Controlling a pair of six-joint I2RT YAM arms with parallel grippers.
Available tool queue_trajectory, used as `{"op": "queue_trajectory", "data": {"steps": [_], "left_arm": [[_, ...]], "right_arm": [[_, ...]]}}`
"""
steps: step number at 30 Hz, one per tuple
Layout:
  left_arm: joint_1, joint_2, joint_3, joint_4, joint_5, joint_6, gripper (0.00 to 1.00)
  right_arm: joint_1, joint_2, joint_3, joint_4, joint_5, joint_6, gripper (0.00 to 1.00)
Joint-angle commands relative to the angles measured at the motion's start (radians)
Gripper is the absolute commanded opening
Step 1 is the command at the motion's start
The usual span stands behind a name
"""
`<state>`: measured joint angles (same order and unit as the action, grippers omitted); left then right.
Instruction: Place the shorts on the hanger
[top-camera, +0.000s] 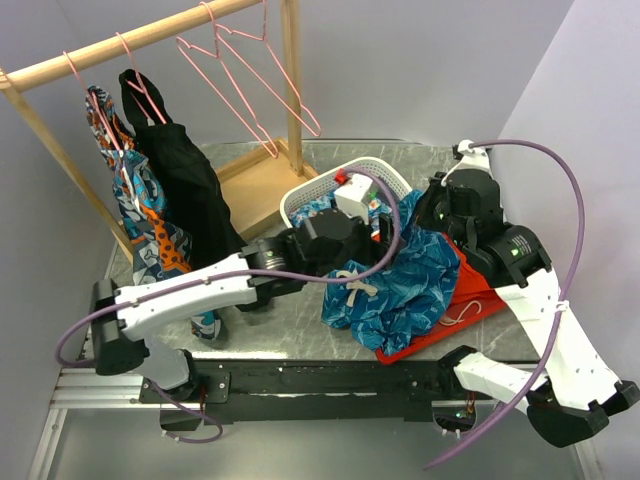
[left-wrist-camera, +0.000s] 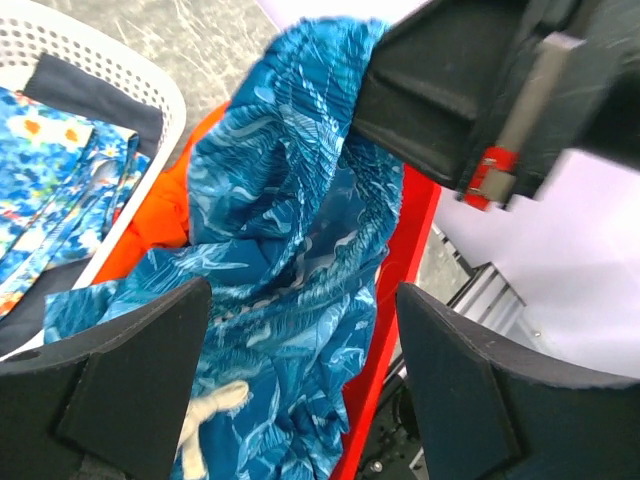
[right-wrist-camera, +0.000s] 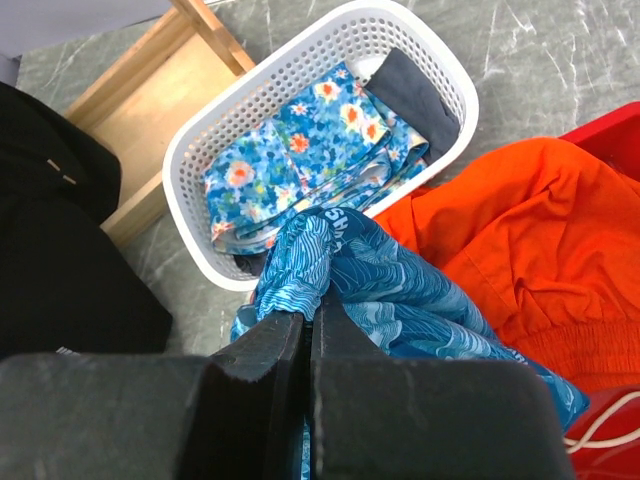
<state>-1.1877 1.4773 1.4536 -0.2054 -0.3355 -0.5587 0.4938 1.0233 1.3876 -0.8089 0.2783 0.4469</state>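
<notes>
Shorts (top-camera: 405, 275) hang lengthwise, pinched in right claw (right-wrist-camera: 306, 322).

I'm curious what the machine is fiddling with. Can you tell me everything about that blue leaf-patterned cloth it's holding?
The shorts are thin, crumpled teal-blue fabric with a paler leaf print and a white drawstring. They hang bunched, lifted by one pinched edge in the shut right gripper, draping down over the orange garment beside the white basket. The open left gripper flanks a lower fold; contact there is unclear.
</notes>
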Motion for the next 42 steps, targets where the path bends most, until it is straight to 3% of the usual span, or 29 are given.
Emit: {"op": "queue_trajectory", "data": {"steps": [1,15,23,30,42], "left_arm": [[-0.006,0.050,0.039,0.099,-0.005,0.046,0.80],[-0.006,0.162,0.109,0.123,-0.143,0.063,0.72],[-0.006,0.176,0.024,0.141,-0.175,0.025,0.67],[0.019,0.109,-0.044,0.028,-0.362,-0.085,0.53],[0.073,-0.067,-0.134,-0.115,-0.373,-0.170,0.46]], "right_arm": [[0.022,-0.020,0.056,-0.001,0.025,-0.002,0.00],[0.043,-0.095,0.094,-0.038,-0.030,0.009,0.00],[0.043,-0.117,0.218,-0.079,-0.048,0.006,0.00],[0.045,-0.132,0.333,-0.148,-0.005,-0.017,0.00],[0.045,-0.123,0.306,-0.208,0.099,-0.017,0.00]]}}
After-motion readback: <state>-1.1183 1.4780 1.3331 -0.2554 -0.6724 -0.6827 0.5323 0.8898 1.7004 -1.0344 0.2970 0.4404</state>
